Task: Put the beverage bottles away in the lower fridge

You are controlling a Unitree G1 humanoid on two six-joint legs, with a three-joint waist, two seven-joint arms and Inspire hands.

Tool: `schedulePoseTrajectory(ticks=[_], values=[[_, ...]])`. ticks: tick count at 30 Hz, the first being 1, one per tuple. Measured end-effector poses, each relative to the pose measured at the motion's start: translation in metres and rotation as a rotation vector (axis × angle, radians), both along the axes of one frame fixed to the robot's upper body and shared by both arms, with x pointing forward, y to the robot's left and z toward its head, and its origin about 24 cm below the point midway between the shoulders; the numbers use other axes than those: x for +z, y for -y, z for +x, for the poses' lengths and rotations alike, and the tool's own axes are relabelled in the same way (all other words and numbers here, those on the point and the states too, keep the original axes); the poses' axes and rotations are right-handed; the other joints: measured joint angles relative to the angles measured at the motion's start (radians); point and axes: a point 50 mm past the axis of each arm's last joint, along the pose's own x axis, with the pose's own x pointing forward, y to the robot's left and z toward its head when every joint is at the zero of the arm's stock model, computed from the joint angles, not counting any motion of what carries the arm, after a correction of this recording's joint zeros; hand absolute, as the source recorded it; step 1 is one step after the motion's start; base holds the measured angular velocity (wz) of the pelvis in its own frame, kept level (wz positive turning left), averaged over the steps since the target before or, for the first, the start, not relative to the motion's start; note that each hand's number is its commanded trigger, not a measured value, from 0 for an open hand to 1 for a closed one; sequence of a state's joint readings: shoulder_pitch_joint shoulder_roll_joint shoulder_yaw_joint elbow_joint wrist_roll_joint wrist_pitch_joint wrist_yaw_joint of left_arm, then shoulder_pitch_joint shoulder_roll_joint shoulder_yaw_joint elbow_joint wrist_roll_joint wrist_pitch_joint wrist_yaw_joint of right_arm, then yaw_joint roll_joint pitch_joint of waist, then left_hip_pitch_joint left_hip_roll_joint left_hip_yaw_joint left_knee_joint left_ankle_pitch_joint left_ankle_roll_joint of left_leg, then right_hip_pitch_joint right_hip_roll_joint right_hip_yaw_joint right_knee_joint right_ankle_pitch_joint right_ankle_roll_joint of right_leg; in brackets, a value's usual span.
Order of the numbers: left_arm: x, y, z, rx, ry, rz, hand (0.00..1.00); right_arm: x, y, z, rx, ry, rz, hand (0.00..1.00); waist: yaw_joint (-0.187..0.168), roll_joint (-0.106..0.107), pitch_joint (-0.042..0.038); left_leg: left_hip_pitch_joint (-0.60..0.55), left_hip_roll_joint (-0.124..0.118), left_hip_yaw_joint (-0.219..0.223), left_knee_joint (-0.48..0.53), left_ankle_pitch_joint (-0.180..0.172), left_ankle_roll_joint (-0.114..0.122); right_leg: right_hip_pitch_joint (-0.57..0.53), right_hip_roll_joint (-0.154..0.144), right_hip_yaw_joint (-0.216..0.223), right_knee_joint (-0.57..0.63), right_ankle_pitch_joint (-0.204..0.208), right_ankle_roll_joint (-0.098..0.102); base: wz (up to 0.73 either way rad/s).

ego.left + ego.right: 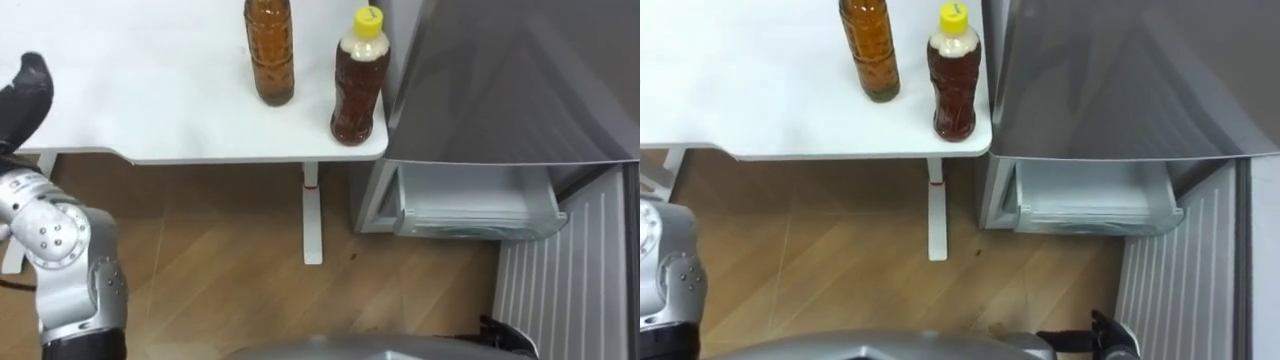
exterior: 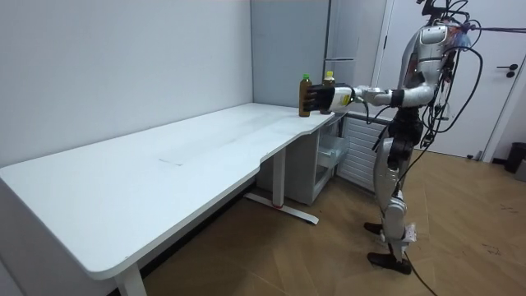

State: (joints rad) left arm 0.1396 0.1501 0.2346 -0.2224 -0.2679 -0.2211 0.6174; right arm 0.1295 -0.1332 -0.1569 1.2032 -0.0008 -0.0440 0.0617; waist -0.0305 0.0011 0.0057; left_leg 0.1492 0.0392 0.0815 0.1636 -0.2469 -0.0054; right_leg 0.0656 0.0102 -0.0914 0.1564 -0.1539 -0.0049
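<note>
Left robot hand (image 1: 25, 90), grip unclear, hangs over table (image 1: 150, 110); yellow-capped bottle (image 1: 360, 85) and second bottle (image 1: 270, 55) hold brown drink.

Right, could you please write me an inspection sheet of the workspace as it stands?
Surface: white table, carrying two bottles at its corner beside the fridge.
Job's things: yellow-capped bottle and other bottle, both upright on the table, apart, neither held.
Clutter: nothing seen.
Hands: left hand over the table, well left of the bottles; a dark shape low on the right is probably the right hand.
Cables: nothing seen beyond the robot's own.
Surroundings: grey fridge with its lower drawer open; wood floor.
</note>
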Motion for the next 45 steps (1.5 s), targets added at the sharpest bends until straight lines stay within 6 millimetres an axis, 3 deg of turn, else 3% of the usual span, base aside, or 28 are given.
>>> schedulePoseTrajectory(ticks=[9, 13, 16, 19, 23, 28, 39, 45], values=[[0.049, 0.040, 0.012, -0.255, 0.110, 0.306, 0.00, 0.000, -0.001, 0.007, 0.016, 0.012, 0.007, 0.00, -0.038, 0.001, -0.0004, -0.005, 0.001, -0.004, 0.000, 0.000, 0.000, 0.006, 0.000, -0.010, -0.005, 0.001, 0.000, 0.03], [0.066, 0.063, 0.023, -0.426, 0.167, 0.399, 0.00, 0.002, 0.003, 0.011, 0.039, 0.027, 0.012, 0.00, -0.050, 0.012, 0.0058, -0.003, 0.000, -0.001, 0.000, 0.000, 0.000, 0.007, 0.000, -0.004, -0.005, 0.000, 0.000, -0.03], [0.066, 0.080, 0.028, -0.554, 0.159, 0.434, 0.00, 0.002, 0.005, 0.012, 0.053, 0.028, 0.021, 0.00, -0.050, 0.017, 0.0071, -0.006, 0.001, 0.002, 0.000, 0.000, 0.000, 0.000, 0.002, 0.007, -0.005, 0.000, 0.000, -0.08], [0.064, 0.087, 0.030, -0.640, 0.129, 0.472, 0.00, 0.002, 0.005, 0.013, 0.058, 0.019, 0.029, 0.00, -0.074, 0.018, 0.0066, -0.007, 0.002, 0.004, 0.000, 0.000, 0.000, -0.001, 0.003, 0.006, -0.006, 0.000, 0.000, -0.02], [0.071, 0.095, 0.037, -0.729, 0.122, 0.535, 0.00, 0.002, 0.006, 0.015, 0.058, 0.009, 0.031, 0.00, -0.081, 0.019, 0.0054, -0.007, 0.001, 0.004, 0.000, 0.000, 0.000, -0.001, 0.003, 0.007, -0.005, 0.001, 0.000, 0.00], [0.073, 0.109, 0.040, -0.857, 0.111, 0.598, 0.00, 0.003, 0.011, 0.015, 0.085, -0.019, 0.020, 0.00, -0.086, 0.035, -0.0046, 0.000, 0.002, 0.004, 0.000, 0.000, 0.000, 0.005, 0.003, 0.007, -0.003, 0.001, 0.000, 0.00], [0.064, 0.123, 0.042, -1.023, 0.037, 0.633, 0.00, 0.001, 0.009, 0.015, 0.121, -0.073, 0.022, 0.00, -0.102, 0.022, 0.0045, 0.003, 0.004, 0.015, 0.000, 0.000, 0.000, -0.002, 0.005, 0.010, -0.003, 0.002, -0.002, -0.01], [0.062, 0.124, 0.042, -1.054, 0.017, 0.641, 0.00, 0.001, 0.008, 0.014, 0.127, -0.083, 0.022, 0.00, -0.101, 0.024, 0.0032, 0.001, 0.004, 0.018, 0.000, 0.000, 0.000, -0.006, 0.006, 0.014, -0.002, 0.002, -0.002, -0.01]])
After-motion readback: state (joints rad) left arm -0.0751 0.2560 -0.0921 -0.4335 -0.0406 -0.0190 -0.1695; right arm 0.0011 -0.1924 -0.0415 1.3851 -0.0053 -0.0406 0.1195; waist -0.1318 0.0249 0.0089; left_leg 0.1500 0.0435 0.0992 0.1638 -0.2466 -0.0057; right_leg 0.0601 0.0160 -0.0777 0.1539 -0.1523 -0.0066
